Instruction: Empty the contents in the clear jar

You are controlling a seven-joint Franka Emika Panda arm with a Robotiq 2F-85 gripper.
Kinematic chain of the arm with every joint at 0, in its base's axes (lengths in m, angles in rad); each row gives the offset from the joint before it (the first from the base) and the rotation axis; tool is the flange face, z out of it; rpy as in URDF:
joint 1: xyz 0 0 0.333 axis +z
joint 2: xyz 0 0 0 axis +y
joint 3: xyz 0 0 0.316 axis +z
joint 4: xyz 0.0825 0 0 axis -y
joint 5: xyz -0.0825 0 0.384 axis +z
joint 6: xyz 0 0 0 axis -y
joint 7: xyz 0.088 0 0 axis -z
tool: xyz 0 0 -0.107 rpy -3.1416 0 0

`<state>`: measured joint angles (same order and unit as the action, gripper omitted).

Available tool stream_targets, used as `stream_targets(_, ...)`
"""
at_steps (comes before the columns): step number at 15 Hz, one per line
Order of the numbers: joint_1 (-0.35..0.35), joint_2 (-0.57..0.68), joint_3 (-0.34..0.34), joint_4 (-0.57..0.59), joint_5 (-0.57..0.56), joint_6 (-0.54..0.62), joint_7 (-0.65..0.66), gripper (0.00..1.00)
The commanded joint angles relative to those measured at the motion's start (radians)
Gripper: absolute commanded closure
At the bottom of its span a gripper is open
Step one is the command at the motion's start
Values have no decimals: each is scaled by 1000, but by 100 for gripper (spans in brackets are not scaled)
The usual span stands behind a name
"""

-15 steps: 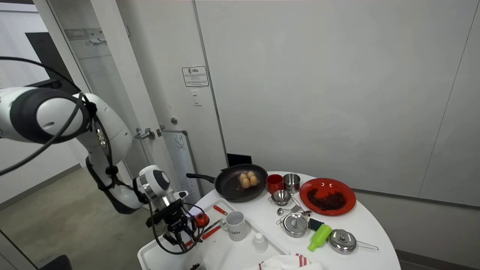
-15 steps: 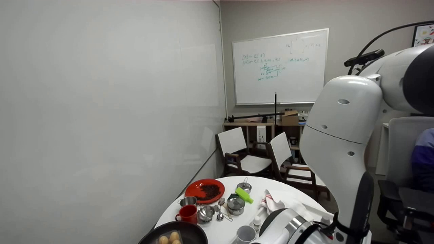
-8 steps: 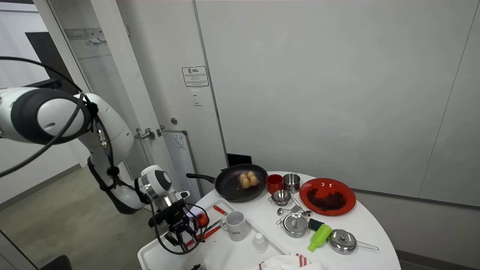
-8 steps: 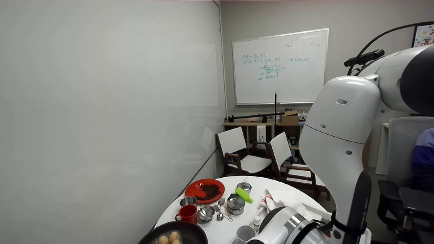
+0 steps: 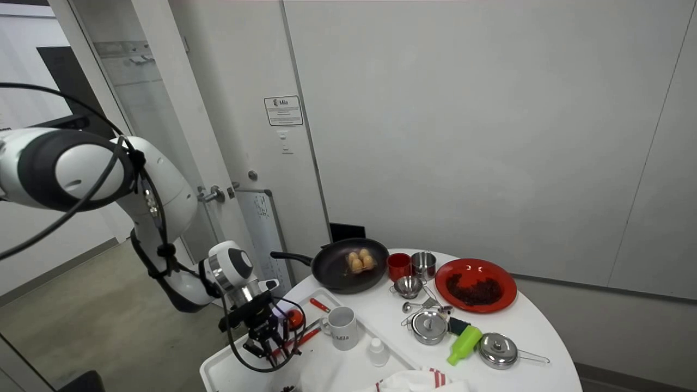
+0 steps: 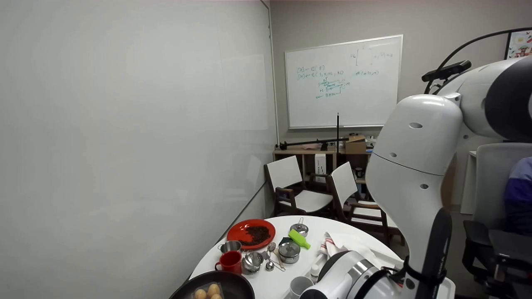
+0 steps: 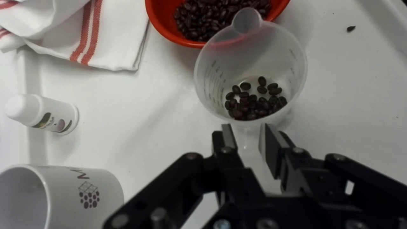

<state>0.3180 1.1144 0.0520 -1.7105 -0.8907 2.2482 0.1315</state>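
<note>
Gripping the clear jar point(image 7: 254, 60) just ahead, as far as I can tell past the blur, the end effector point(image 7: 247, 133) could let it twist if the hold is weak, spilling its dark beans point(image 7: 251, 108) outside the red bowl point(image 7: 163, 24) beyond.

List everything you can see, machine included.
clear jar: one, transparent, tray
beans: many, dark, jar and bowl
bowl: one, red, tray
mugs: two, white on tray, red on table
bottle: one, white, tray
bottle-shaped object: one, green, table
round object: one, red, tray
utensils: at least two, red-handled, tray
cloth: one, white, red-striped, tray edge
tray: one, white, table
pan: one, black, table
eggs: four, brown, pan
metalware: several, silver, table
plate: one, red, table
table: one, white, under tray
chairs and whiteboards: several, mostly white, background
arm: one, mostly white, over tray
gripper: one, black, at clear jar
</note>
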Motion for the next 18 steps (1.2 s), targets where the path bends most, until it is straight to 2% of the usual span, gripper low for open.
stream_targets(1,4,-11,-2,3,5,-1,-14,89)
stream_targets(9,37,-165,-23,-91,-32,-29,36,89)
stream_targets(18,-19,-332,-49,-224,-46,-33,105,89)
